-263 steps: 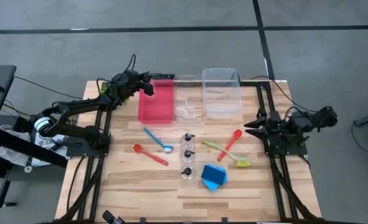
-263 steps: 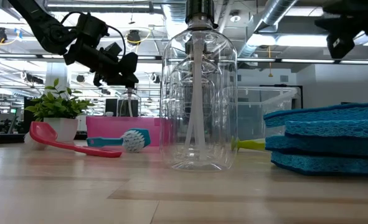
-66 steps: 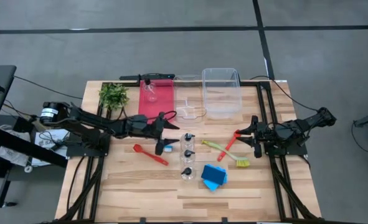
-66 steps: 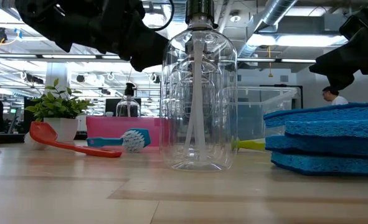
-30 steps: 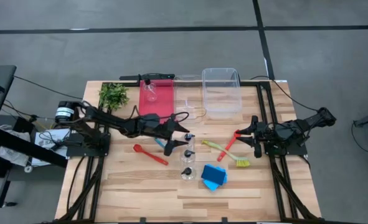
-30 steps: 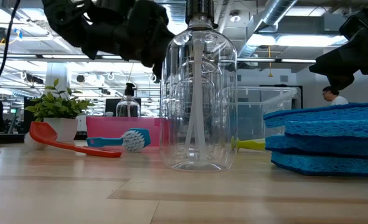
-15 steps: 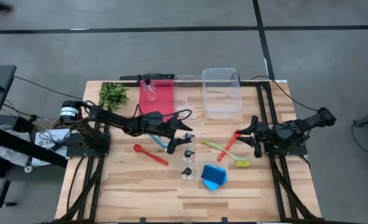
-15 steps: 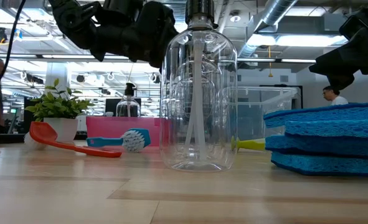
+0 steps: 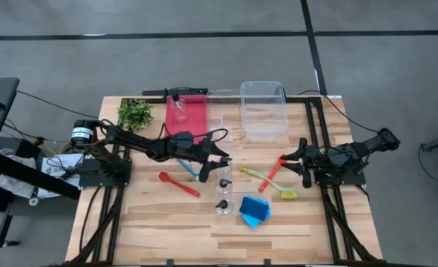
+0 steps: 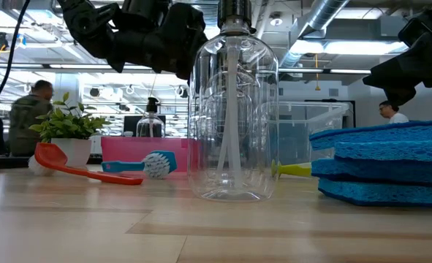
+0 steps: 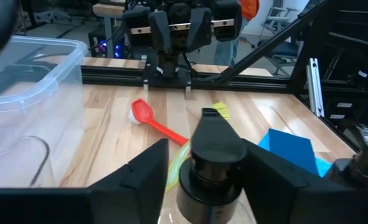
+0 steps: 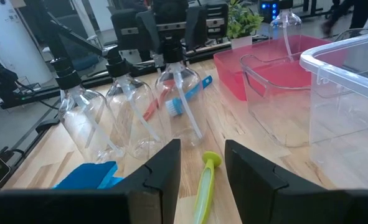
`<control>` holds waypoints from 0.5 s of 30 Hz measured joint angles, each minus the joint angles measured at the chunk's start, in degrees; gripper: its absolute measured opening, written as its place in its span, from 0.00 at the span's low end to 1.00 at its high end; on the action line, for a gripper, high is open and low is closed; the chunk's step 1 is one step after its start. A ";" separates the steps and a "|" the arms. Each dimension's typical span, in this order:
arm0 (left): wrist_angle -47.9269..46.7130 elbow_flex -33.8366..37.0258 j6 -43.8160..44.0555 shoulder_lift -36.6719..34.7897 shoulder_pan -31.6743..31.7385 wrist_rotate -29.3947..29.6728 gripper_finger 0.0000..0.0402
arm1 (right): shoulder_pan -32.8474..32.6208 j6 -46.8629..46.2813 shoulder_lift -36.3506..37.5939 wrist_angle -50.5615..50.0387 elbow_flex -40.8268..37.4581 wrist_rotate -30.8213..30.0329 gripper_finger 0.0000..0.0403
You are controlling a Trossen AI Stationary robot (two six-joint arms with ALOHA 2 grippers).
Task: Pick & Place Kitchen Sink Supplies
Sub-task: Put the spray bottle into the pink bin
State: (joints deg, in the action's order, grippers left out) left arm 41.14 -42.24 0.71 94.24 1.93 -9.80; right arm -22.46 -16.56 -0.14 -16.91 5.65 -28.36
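Bottle [image 11: 212, 165] cap btwn left claw [image 11: 203, 163] fingers, gaps visible, wrist view only; right claw [image 9: 302, 162] part-open, empty.

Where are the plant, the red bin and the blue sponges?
plant [image 9: 134, 113]: high view, middle of its leaves.
red bin [image 9: 193, 119]: high view, bare floor of the bin.
sponges [image 9: 254, 211]: high view, top face of the stack.
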 joint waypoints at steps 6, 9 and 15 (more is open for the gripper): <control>0.01 0.02 -0.02 -0.02 0.18 -0.18 0.36 | -0.02 0.00 0.00 0.00 -0.01 0.00 0.30; 0.01 0.02 -0.02 -0.02 0.18 -0.18 0.35 | 0.00 0.00 0.00 0.00 -0.02 0.00 0.30; -0.01 0.02 -0.04 -0.02 0.18 -0.18 0.38 | 0.00 0.00 0.00 0.00 -0.02 0.00 0.30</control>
State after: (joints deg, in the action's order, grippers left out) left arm 41.12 -42.22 0.67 94.21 2.11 -9.98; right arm -22.46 -16.56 -0.14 -16.91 5.63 -28.36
